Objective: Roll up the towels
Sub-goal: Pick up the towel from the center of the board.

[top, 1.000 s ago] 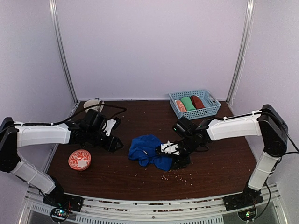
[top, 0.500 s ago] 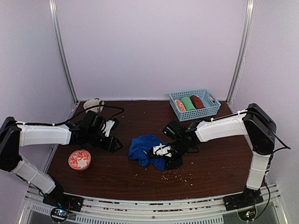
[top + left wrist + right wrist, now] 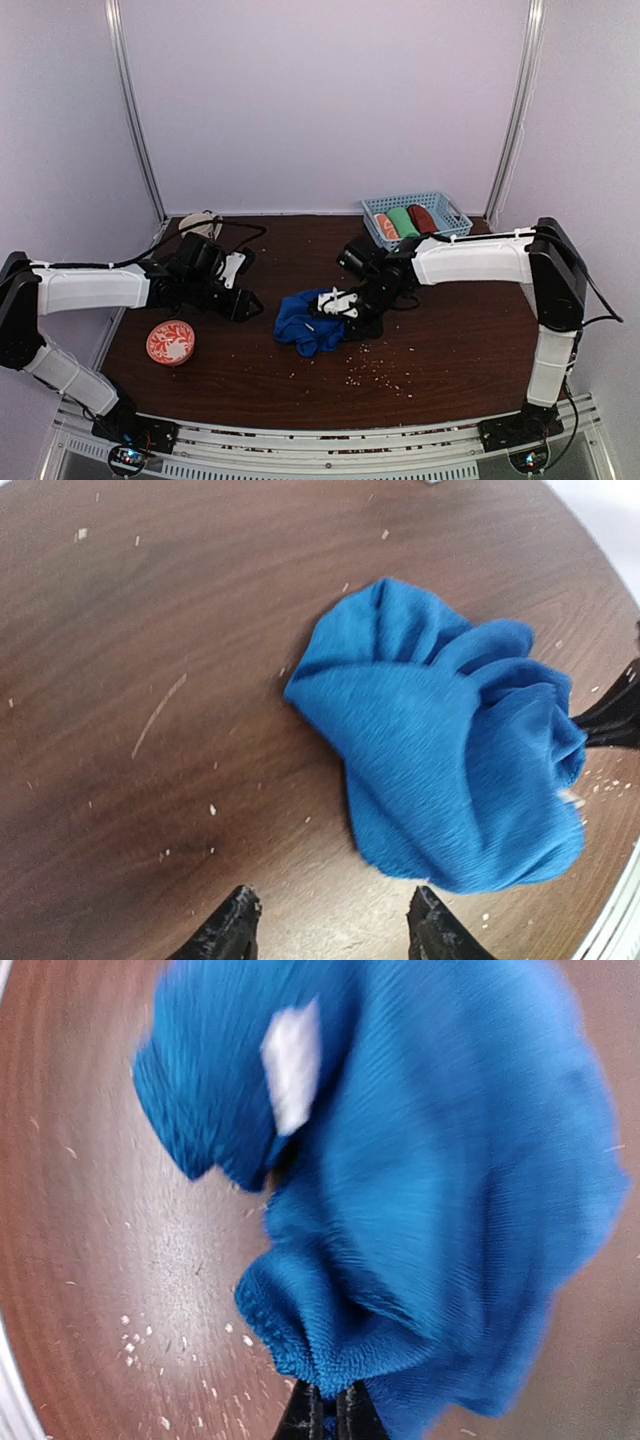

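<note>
Blue towel [image 3: 308,322] lies crumpled between the arms; the right gripper [image 3: 330,1415], jaws shut on its 3 o'clock hem, seems set to drag it flat. At 9 o'clock the left gripper [image 3: 335,930] hovers half open, empty. The rust-brown towel [image 3: 422,217] sits rolled in the basket [image 3: 430,243] at 1 o'clock.

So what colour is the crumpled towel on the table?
The towel is royal blue all over; it shows sharpest in the left wrist view.

No writing can be read anywhere: the white tag [image 3: 291,1065] on the blue towel [image 3: 430,1190] is blurred and shows no letters or numbers.
</note>
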